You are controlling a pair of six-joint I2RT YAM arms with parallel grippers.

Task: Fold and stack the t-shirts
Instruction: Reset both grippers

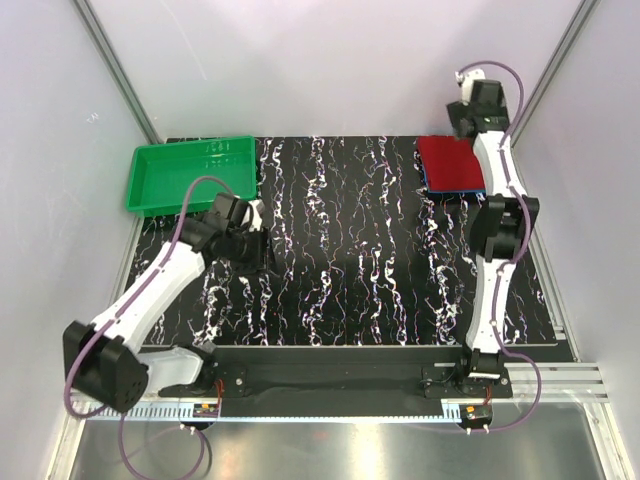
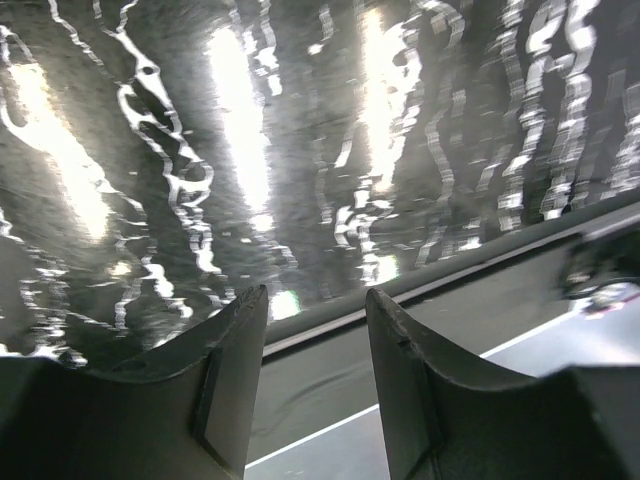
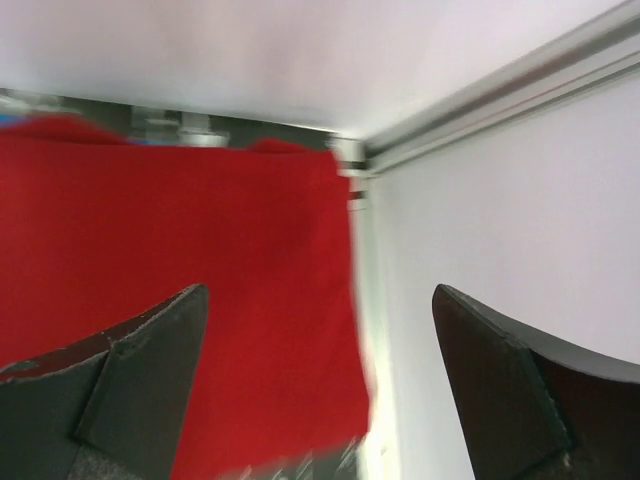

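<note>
Right wrist, red shirt under spread pincer

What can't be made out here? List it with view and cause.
- The blue t-shirt: top view, covered by the red t-shirt; only a thin edge shows.
- Right side of the red t-shirt: top view, behind the right arm.
- Folds of the red t-shirt: right wrist view, blurred, cut off at the left edge.
- Opening of the left gripper: top view, dark against the dark table.
</note>
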